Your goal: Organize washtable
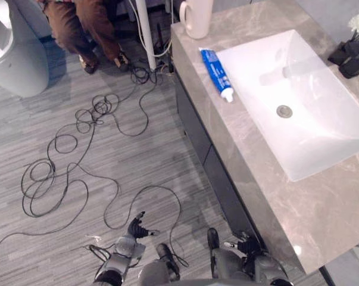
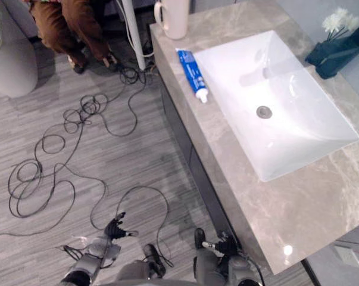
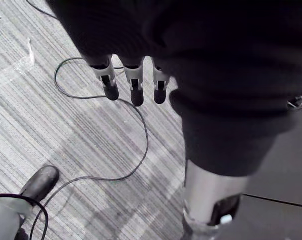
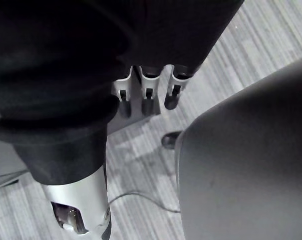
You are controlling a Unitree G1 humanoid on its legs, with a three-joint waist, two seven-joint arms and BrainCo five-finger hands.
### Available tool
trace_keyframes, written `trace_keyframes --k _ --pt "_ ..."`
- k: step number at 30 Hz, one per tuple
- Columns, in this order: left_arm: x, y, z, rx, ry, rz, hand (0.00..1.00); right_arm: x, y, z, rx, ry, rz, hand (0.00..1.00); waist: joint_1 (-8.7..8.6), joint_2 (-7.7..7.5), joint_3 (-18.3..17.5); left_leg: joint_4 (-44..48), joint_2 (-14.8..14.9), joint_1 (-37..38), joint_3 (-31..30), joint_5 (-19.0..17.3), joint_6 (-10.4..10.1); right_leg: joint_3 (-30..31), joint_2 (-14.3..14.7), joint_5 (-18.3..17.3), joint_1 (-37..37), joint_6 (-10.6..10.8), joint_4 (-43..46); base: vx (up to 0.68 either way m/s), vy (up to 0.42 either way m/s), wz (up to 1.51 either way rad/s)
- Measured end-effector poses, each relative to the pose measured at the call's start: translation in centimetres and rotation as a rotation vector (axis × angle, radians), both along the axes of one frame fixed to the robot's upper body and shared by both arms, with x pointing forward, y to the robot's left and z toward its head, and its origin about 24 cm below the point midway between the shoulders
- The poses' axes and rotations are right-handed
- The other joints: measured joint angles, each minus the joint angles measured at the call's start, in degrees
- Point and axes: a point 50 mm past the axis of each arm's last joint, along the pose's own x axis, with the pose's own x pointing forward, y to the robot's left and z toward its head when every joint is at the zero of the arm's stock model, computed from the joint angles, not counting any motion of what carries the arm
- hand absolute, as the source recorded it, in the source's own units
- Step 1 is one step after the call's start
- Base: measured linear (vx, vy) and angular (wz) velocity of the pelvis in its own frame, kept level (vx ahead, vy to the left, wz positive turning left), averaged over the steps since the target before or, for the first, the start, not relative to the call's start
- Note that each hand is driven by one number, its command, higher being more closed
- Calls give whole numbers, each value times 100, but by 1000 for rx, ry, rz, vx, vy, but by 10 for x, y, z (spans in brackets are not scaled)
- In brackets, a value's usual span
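A blue toothpaste tube (image 1: pixel 217 73) with a white cap lies on the grey marble washtable (image 1: pixel 322 214), along the left rim of the white sink (image 1: pixel 322 137). A white mug (image 1: pixel 195 16) stands at the counter's far end. My left hand (image 1: pixel 135 230) hangs low over the floor, well short of the counter, its fingers (image 3: pixel 133 85) straight and holding nothing. My right hand (image 1: pixel 246 244) hangs beside the cabinet front below the counter's near corner, its fingers (image 4: pixel 148 97) also straight and empty.
A dark vase with white flowers (image 1: pixel 353 44) stands at the counter's far right. A seated person in brown trousers (image 1: pixel 78 24) is at the far left, beside a white pole (image 1: pixel 145 33) and a round white fixture (image 1: pixel 15 53). Dark cabinet fronts (image 1: pixel 203 149) run under the counter.
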Motion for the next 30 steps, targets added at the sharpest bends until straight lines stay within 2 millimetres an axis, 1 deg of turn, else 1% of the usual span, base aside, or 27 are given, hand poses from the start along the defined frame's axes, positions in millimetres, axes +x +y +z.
trace_keyframes --k 3,5,7,9,12,15,22,23,26,30 --pt "0 0 0 -2 2 -2 0 -6 -5 -2 -9 9 -60 0 -10 17 -14 -3 -77 47 -191 51 54 -158 -93 -2 197 1 -125 21 -13 26" --pt "-3 1 -1 -1 13 -1 0 -8 -6 -2 -8 14 -79 0 6 35 -26 -8 -99 49 -252 51 54 -196 -108 -2 249 1 -158 3 -4 19" --pt "-6 1 -3 -7 25 -5 0 -9 -6 -3 -8 21 -80 0 18 44 -33 -35 -124 84 -278 72 44 -264 -116 -2 318 1 -199 -20 -3 12" --pt "-10 0 -5 -13 37 -4 0 -9 -6 -3 -8 21 -80 0 6 42 -38 -199 -164 185 -289 227 34 -289 -152 -2 368 1 -204 -34 -26 8" --pt "-18 0 -9 -16 57 0 0 -11 -7 -4 -9 29 -65 0 16 106 -117 -410 -181 338 -294 290 21 -306 -150 -1 467 1 -258 -65 -19 5" --pt "-23 1 -12 -15 81 4 0 -13 -7 -4 -9 31 -70 0 36 104 -193 -455 -204 335 -309 294 27 -321 -128 -1 504 2 -369 -104 -22 3" --pt "-31 -3 -16 -17 109 -9 0 -17 -7 -5 -9 38 -71 0 21 72 -263 -987 -338 483 -547 677 79 -490 -139 3 532 0 -400 -143 -9 11" --pt "-32 -4 -17 -18 111 -10 0 -17 -7 -5 -10 40 -73 0 20 68 -266 -1012 -343 487 -561 693 81 -515 -140 6 532 -2 -400 -143 7 13" --pt "-44 -7 -22 -19 148 -27 0 -24 -8 -7 -14 55 -79 0 29 19 -327 -1052 -347 472 -594 704 68 -584 -163 23 532 25 -440 -74 6 6" --pt "-47 -9 -23 -23 155 -28 0 -28 -8 -8 -17 63 -82 0 24 -18 -420 -1117 -390 424 -718 741 85 -672 -202 49 542 48 -498 5 5 13"
